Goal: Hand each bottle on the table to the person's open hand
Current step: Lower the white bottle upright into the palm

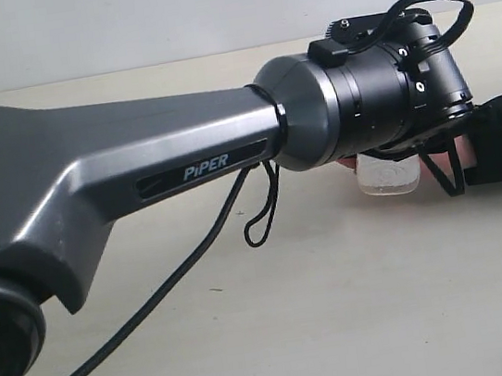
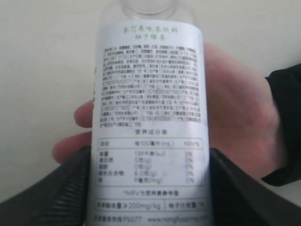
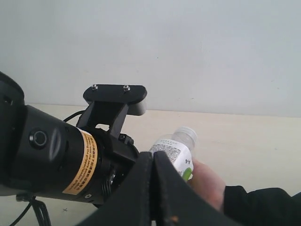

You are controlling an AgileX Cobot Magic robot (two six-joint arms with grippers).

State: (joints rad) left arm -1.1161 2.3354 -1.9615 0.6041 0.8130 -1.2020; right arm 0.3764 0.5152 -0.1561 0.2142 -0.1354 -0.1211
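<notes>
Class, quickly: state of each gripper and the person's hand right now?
Left gripper: holding the clear plastic bottle with white label.
Right gripper: closed, empty.
Person's hand: open.

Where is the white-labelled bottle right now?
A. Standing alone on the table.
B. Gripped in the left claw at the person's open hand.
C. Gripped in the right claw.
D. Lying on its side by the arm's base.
B: the left claw grips the bottle on both sides, with the person's open hand just behind it.
</notes>
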